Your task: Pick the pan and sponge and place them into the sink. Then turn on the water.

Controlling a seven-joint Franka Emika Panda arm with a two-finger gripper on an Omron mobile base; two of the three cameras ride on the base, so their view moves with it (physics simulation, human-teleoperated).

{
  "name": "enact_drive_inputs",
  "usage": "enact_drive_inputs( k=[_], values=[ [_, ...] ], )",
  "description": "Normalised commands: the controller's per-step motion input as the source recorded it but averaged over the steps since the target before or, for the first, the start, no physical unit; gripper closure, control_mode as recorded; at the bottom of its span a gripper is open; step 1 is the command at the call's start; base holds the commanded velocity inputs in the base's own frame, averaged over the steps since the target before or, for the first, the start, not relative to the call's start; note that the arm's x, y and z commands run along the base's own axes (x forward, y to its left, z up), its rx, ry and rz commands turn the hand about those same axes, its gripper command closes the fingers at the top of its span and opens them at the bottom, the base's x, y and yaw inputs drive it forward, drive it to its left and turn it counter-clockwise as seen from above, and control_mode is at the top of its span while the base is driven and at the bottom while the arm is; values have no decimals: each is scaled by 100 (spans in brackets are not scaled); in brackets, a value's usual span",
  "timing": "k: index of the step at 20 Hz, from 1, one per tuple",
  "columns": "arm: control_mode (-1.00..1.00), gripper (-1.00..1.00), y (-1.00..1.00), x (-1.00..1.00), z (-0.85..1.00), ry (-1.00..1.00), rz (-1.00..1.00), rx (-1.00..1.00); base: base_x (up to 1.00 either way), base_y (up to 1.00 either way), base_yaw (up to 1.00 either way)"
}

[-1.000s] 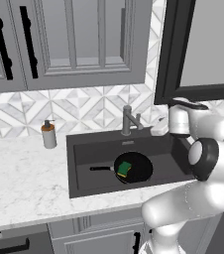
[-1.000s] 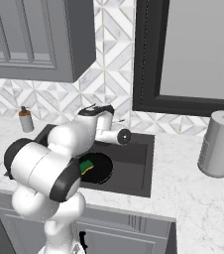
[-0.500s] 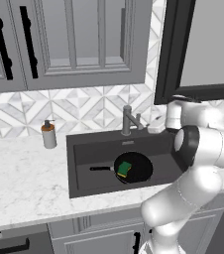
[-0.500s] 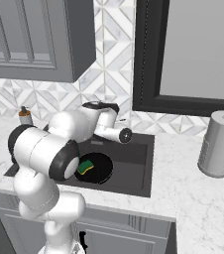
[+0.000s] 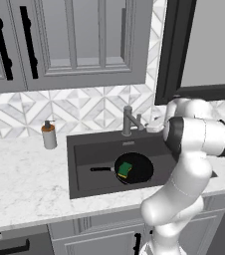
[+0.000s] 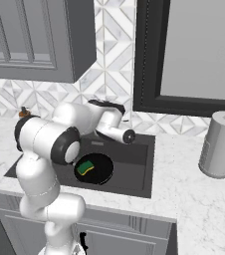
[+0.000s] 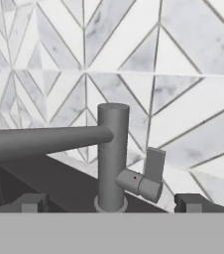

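1. Far to my left, a brown-topped soap dispenser [image 5: 49, 135] stands upright on the white marble countertop [image 5: 20, 184].
2. Below and behind my hand, the dark rectangular sink [image 5: 92, 152] holds the round black frying pan [image 5: 137, 168], its thin handle pointing left along the basin; the green-and-yellow sponge [image 5: 124, 170] lies in it.
3. Straight ahead, the grey metal faucet [image 7: 112, 156] stands upright, spout reaching left, side lever [image 7: 154, 165] tilted up at right.
4. My gripper [image 7: 110, 204] is spread wide, empty, fingertips flanking the faucet base.

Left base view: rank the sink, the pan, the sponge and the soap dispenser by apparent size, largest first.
1. sink
2. pan
3. soap dispenser
4. sponge

The dispenser and sponge sit at different distances from the camera, so that pair is less certain.
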Motion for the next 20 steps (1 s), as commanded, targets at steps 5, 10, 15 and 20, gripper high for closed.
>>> enact_drive_inputs(
  k=[5, 10, 15, 20],
  values=[
    [-100, -100, 0, 33, -16, 0, 0, 1, 0, 0, 0],
    [-100, -100, 0, 38, -18, 0, 0, 0, 0, 0, 0],
    [-100, -100, 0, 41, -16, 0, 0, 0, 0, 0, 0],
    [-100, -100, 0, 39, -13, 0, 0, 0, 0, 0, 0]
  ],
)
